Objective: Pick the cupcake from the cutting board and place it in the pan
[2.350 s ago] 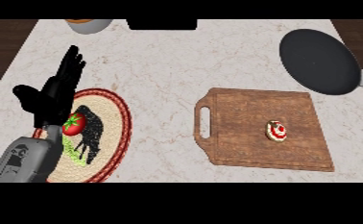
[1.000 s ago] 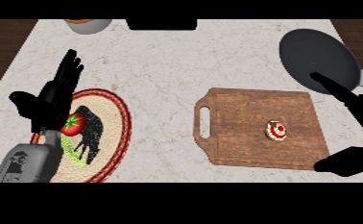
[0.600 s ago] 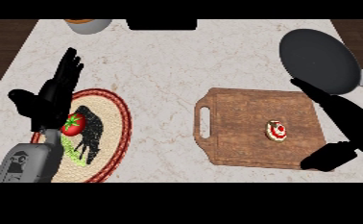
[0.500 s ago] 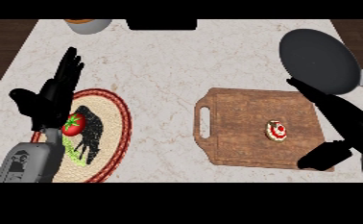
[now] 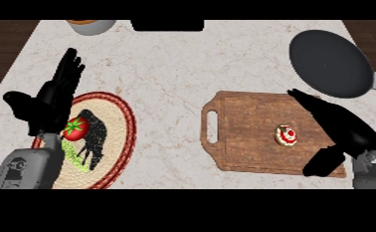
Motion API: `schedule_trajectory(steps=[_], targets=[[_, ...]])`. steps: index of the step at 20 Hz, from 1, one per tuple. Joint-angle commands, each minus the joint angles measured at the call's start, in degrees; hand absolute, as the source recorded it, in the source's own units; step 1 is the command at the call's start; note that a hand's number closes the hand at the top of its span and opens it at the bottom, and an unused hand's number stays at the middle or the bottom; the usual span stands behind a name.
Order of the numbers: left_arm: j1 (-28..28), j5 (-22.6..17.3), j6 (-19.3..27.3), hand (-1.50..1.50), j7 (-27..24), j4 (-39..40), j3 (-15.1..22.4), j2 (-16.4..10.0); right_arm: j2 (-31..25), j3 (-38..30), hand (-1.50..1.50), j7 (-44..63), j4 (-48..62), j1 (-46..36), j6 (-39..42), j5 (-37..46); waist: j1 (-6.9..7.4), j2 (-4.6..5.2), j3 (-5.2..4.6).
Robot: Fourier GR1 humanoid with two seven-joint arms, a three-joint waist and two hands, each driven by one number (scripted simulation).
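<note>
One cupcake (image 5: 287,135) lay on one cutting board (image 5: 242,139), just left of the right hand (image 5: 349,130). One pan (image 5: 327,61) sat beyond its fingertips. That hand was spread wide, holding nothing. The left hand (image 5: 47,104) rested with fingers straight.

Kitchen, marble counter (image 5: 183,66), cutting board (image 5: 249,121), pan (image 5: 330,64)

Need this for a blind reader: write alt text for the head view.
The right hand, open, hovers beside a cupcake on a cutting board; a dark pan lies beyond. The left hand rests open by a placemat holding a tomato.
</note>
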State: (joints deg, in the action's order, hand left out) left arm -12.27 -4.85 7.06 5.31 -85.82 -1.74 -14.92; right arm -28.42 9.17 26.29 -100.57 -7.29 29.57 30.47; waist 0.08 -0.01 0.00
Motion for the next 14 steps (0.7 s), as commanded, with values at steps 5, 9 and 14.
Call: schedule_trajectory(steps=[5, 9, 14], targets=[[-2.45, 1.89, -0.37, 0.00, 0.22, 1.79, -1.21, 1.89, 2.45, -1.12, -1.50, -0.80, 5.12, -2.47, 3.76, 5.36, -0.08, 0.02, 0.00], [-1.14, 1.64, -2.08, 0.00, 1.82, -0.36, -2.67, 1.19, 7.28, 0.70, -1.50, 0.15, 5.77, -2.70, 2.83, 8.46, -0.04, 0.00, 0.00], [3.78, 2.17, -3.20, 0.00, 0.76, -4.28, -2.26, 1.59, 6.35, -0.10, -1.50, -1.77, 8.30, -3.44, 4.29, 11.03, 0.18, -0.04, 0.00]])
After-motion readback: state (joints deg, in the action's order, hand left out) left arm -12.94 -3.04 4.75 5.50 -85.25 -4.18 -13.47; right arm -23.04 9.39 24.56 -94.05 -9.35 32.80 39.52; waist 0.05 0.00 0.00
